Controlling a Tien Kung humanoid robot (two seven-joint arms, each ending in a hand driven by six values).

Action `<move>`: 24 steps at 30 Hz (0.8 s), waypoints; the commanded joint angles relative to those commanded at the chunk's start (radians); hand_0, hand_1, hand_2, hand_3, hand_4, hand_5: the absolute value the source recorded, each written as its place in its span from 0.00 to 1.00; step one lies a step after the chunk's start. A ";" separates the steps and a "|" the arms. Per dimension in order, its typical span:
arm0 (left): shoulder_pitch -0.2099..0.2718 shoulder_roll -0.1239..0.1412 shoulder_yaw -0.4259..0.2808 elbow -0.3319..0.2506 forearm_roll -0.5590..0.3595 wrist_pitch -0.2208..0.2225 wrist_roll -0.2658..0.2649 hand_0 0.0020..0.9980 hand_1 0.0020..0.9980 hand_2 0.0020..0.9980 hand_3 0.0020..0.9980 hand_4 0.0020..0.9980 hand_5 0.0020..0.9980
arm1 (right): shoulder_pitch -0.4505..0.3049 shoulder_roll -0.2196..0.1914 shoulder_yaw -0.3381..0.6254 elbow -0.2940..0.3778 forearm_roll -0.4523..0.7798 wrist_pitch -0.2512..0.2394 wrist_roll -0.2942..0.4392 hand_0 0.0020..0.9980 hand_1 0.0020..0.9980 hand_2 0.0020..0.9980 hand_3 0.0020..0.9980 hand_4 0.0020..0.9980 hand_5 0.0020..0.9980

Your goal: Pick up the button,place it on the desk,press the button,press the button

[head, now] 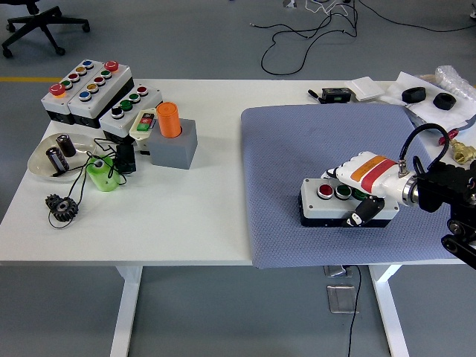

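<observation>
The right hand (366,195) grips the button box (338,203), fingers wrapped over its right end, holding it flat on the blue mat (297,149) near the table's (201,216) front edge, apparently so the buttons face up for pressing.

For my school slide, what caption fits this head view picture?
Robot's right hand grips a white push-button box with red and green buttons resting on the blue-grey mat.

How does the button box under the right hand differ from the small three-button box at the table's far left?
The white-topped button box lies on the blue-grey mat, gripped by the right hand; the three-button box sits untouched on bare white table, beside bigger boxes. Both carry red and green buttons.
</observation>
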 joint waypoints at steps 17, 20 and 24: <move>0.002 0.000 0.000 0.000 0.002 -0.001 0.000 0.60 0.51 0.47 0.47 0.28 0.98 | -0.005 -0.006 -0.004 -0.005 -0.037 -0.013 -0.003 0.41 0.29 0.38 0.57 0.56 0.00; 0.001 0.001 -0.004 0.000 0.004 -0.001 -0.001 0.60 0.51 0.47 0.47 0.28 0.98 | -0.004 -0.007 0.000 -0.007 -0.041 -0.016 0.004 0.54 0.45 0.53 0.74 0.56 0.00; -0.001 0.001 -0.008 0.000 0.006 -0.001 -0.001 0.60 0.51 0.47 0.47 0.28 0.98 | -0.005 -0.009 0.005 -0.008 -0.043 -0.011 0.011 0.54 0.45 0.53 0.74 0.56 0.00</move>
